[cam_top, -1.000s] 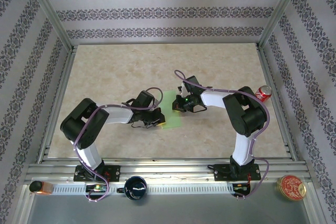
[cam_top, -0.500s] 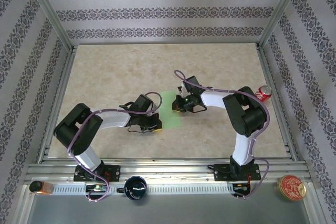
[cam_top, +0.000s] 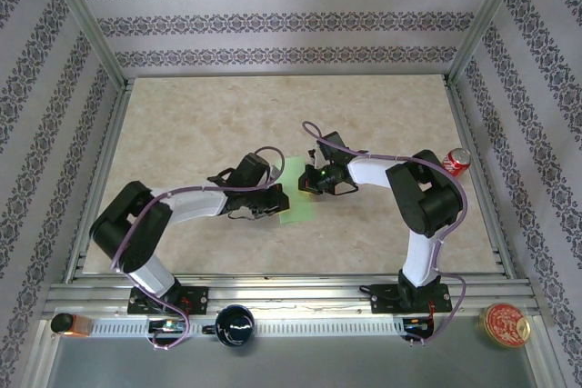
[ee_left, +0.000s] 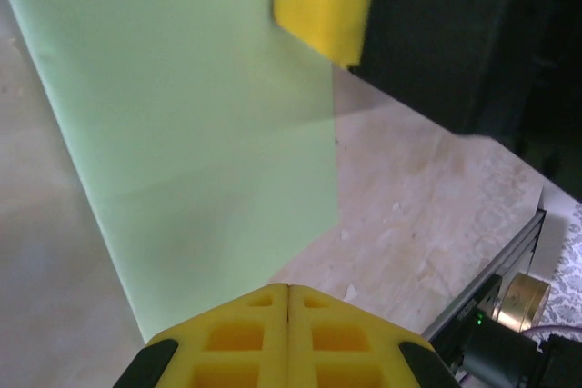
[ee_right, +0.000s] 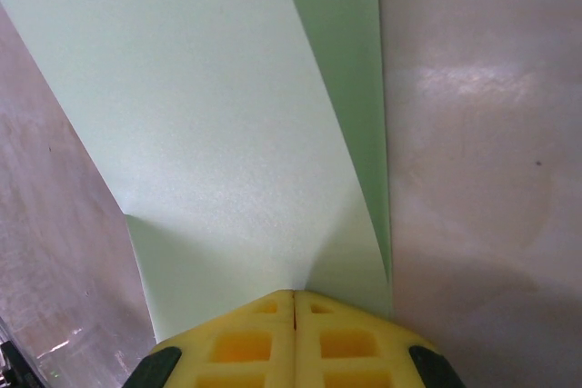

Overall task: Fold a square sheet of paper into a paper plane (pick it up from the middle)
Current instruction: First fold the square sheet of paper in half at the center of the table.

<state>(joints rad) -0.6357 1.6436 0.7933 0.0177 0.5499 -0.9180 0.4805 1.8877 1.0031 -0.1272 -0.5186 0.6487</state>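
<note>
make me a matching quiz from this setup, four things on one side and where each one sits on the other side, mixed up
Things
1. paper
2. soda can
3. mug
4. round tin

Places
a. off the table, by its near right corner
b. middle of the table
c. right edge of the table
d. on the front rail

Pairs: 1-b, 2-c, 3-d, 4-a
</note>
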